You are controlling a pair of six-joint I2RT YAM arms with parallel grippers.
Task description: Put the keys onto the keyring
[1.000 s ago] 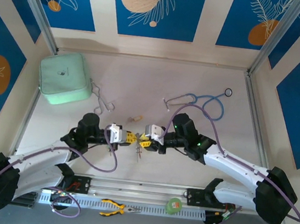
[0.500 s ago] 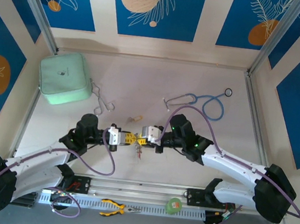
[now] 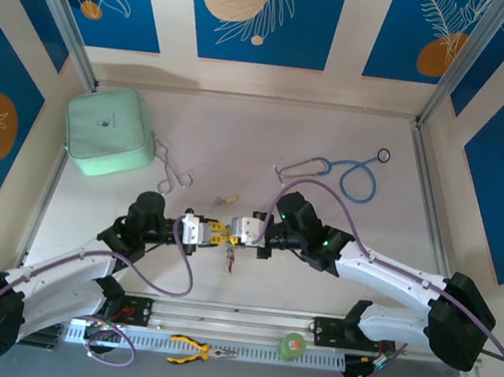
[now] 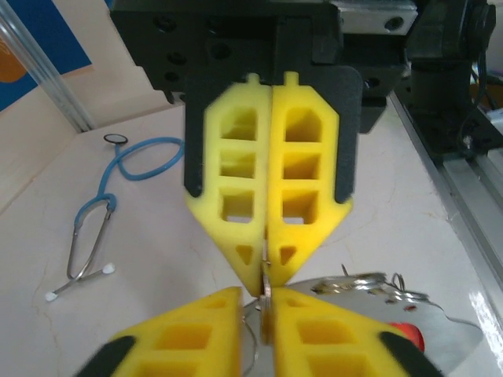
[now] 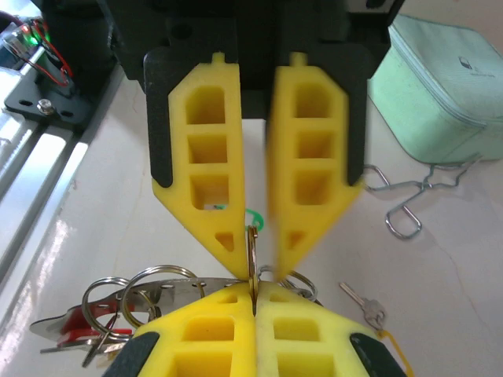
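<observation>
Walls: we saw cream walls (image 3: 349, 34) carrying blue panels (image 3: 291, 36) with white leaf outlines and orange and cream discs.
Table: we found a pale, faintly veined tabletop (image 3: 240, 136).
Frame: we noted silvery metal posts (image 3: 60, 19) in the corners and a slotted rail (image 3: 253, 353) along the near edge.
Light: we found it even, with soft shadows.

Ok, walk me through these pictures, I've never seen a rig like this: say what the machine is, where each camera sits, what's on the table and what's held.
Two robot arms are bolted at the near edge of a table, each ending in a yellow two-finger gripper. One picture looks down from above; the other two come from a camera on each wrist, facing the opposite gripper. The left gripper and right gripper meet tip to tip. The right is shut on a thin metal ring, apparently part of the bunch of keys; the left's jaws stand slightly parted around that ring. Lying around: a mint case, forceps, a blue stethoscope and one loose key.
</observation>
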